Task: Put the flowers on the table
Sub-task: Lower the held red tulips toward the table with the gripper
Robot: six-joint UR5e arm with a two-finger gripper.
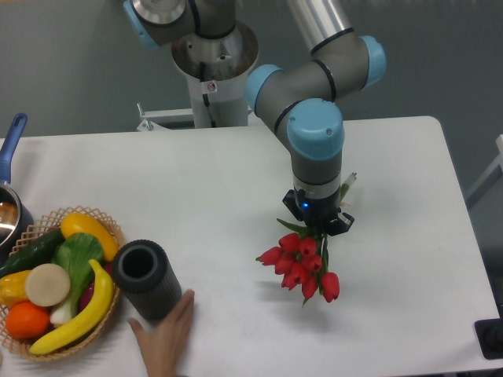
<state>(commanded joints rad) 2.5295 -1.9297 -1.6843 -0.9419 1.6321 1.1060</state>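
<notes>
The single grey-and-blue robot arm reaches down over the right half of the large white, smooth rectangular bench (236,165), and its black two-finger gripper (317,223) has its fingers closed on the green stems of the small bunch of red tulip buds (302,265) — the one task object in the scene. The relation that matters for the coming move is this: the bunch hangs directly from the fingers toward 6 o'clock, its long axis running roughly 12 to 6 with a slight lean, stems up in the grip and buds fanned out below, one bud trailing toward 5 o'clock. A soft shadow lies on the bench beside the buds, so the flowers appear to be at or just above the surface; whether they touch it cannot be told from this view. My judgement is that only a short lowering and a parting of the fingers remain, with the bunch likely to tip onto its side once released. Well apart, toward 9 o'clock, one human hand (165,334) rests against one dark ribbed cylinder (146,279) standing just beside one round woven wicker basket (111,225) of toy fruit and vegetables. One blue-handled pot (11,149) sits at the far left edge.
</notes>
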